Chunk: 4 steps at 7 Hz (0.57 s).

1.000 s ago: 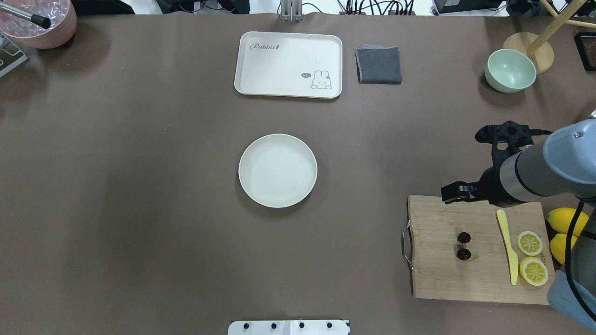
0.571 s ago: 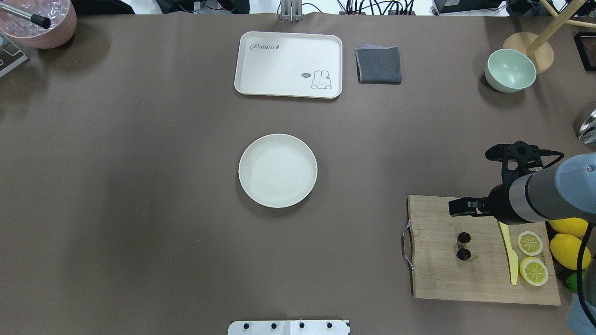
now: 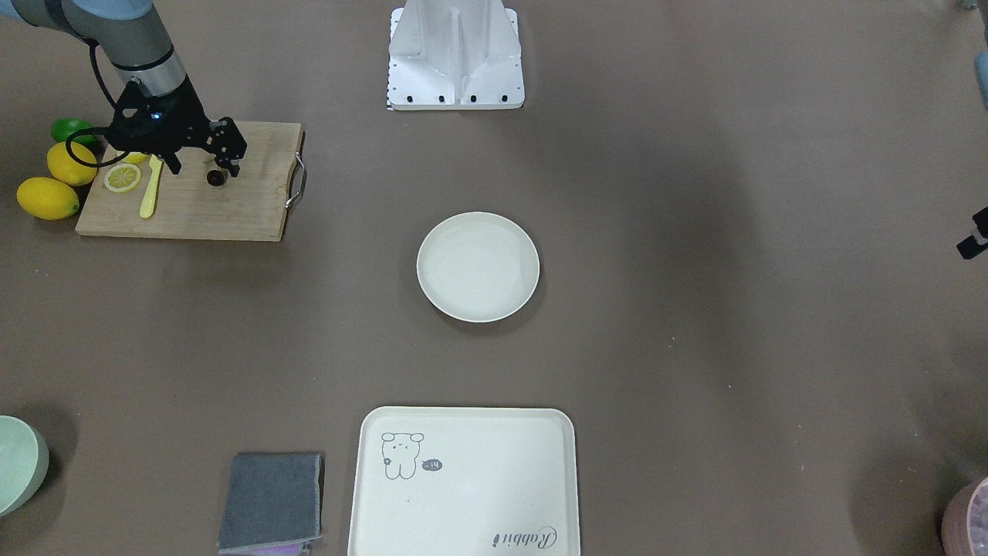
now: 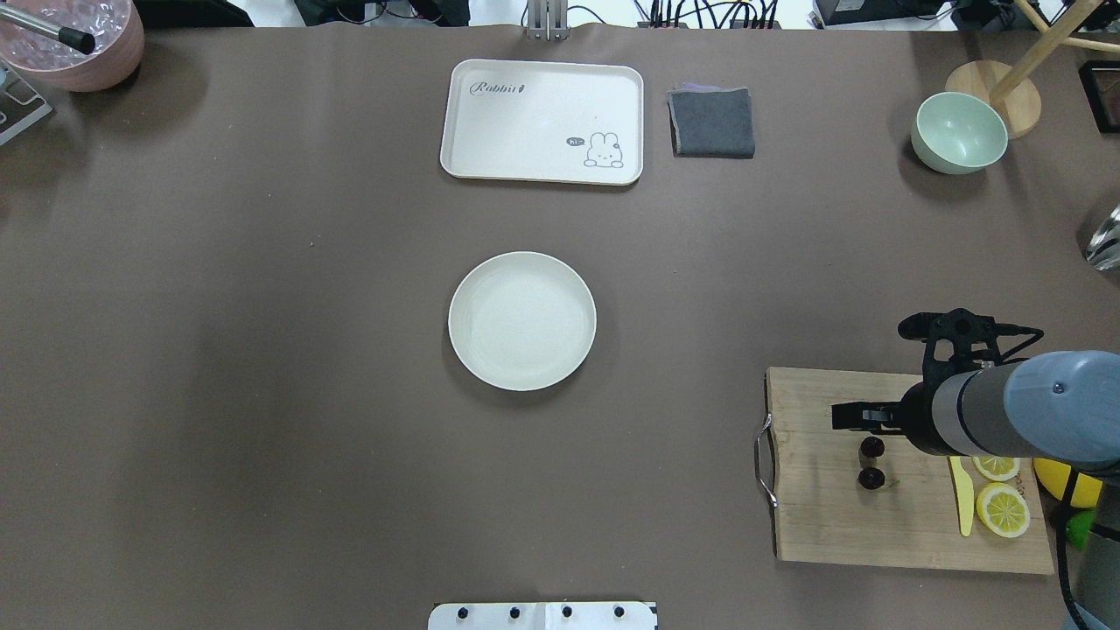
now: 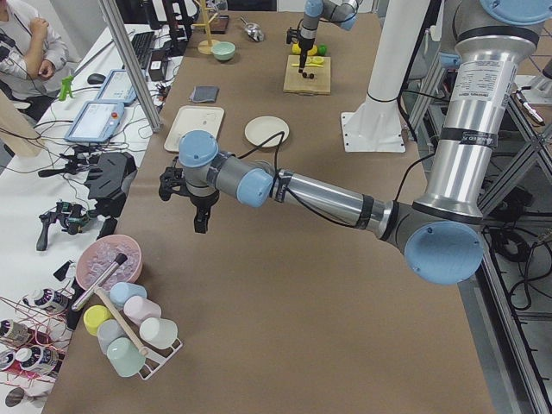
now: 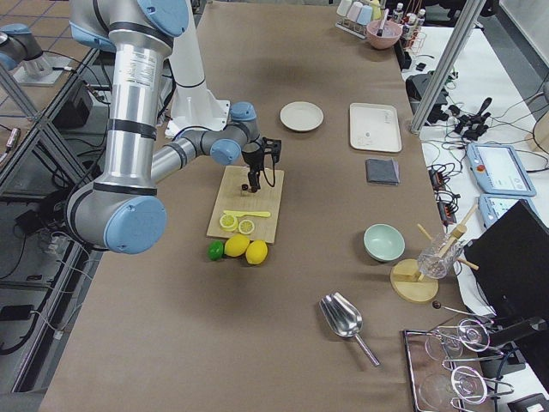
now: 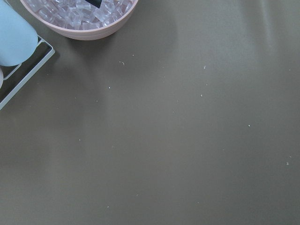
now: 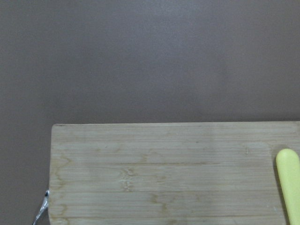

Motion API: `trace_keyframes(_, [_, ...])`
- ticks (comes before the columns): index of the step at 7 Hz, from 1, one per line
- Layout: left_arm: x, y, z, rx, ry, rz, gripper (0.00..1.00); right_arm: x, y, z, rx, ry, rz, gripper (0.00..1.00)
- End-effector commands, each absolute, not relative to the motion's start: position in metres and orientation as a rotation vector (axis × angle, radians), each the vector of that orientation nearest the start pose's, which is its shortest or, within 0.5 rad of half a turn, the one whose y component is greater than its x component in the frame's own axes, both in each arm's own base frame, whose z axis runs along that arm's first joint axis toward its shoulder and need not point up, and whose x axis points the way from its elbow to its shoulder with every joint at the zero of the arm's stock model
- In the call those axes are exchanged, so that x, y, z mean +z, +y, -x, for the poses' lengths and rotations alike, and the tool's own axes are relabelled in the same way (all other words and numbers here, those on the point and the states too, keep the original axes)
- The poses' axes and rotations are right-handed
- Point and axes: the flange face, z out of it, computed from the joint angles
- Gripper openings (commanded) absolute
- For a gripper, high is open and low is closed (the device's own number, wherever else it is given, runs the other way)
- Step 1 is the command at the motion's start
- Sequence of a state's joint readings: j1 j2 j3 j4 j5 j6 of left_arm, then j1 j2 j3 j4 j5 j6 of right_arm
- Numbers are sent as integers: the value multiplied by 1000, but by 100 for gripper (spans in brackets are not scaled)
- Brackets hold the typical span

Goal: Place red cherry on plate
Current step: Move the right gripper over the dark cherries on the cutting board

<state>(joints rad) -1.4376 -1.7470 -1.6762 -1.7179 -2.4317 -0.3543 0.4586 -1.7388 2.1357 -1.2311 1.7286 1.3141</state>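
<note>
Your right gripper (image 6: 250,176) has come back toward the robot since a second ago. It has moved from the far edge of the rectangular wooden cutting board (image 4: 831,525) to a spot over the board itself, just beyond the pair of tiny dark red cherries (image 4: 871,478). In the front-facing view you can see its black fingers (image 3: 231,158) spread wide as it hangs pointing down above the wood.

The cherries have not shifted. They lie near the middle of the board, one just behind the other, apart from the flat yellow plastic knife (image 4: 964,507) and the two round lemon slices (image 4: 1003,509) beside it. The round off-white plate with a raised rim (image 4: 522,320) sits at the table's centre, well apart from the board and the cherries.

Your left gripper (image 5: 200,220) hangs over the brown table covering (image 4: 262,350) toward the other end, near the pink bowl of clear pieces (image 4: 87,61). You cannot tell from these views whether its fingers are apart or together.

Two whole yellow lemons (image 3: 48,198) and a green lime (image 3: 71,129) lie on the table just beside the board. Along the far side you have the cream rectangular tray with a rabbit drawing (image 4: 542,121), a folded grey cloth (image 4: 711,122) next to it, and a pale green bowl (image 4: 959,133) further right.
</note>
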Motion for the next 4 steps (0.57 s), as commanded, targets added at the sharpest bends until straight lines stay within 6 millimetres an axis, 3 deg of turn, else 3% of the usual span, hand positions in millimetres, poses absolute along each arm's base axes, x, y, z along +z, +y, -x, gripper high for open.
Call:
trace_keyframes(1, [487,-571,-17,-20,915,-192,97,451,-290,345,136,-745,-134,97])
trace_keyframes(4, [487,-571,-17,-20,914,-194,97,460,-282,351,131,-739,-137,88])
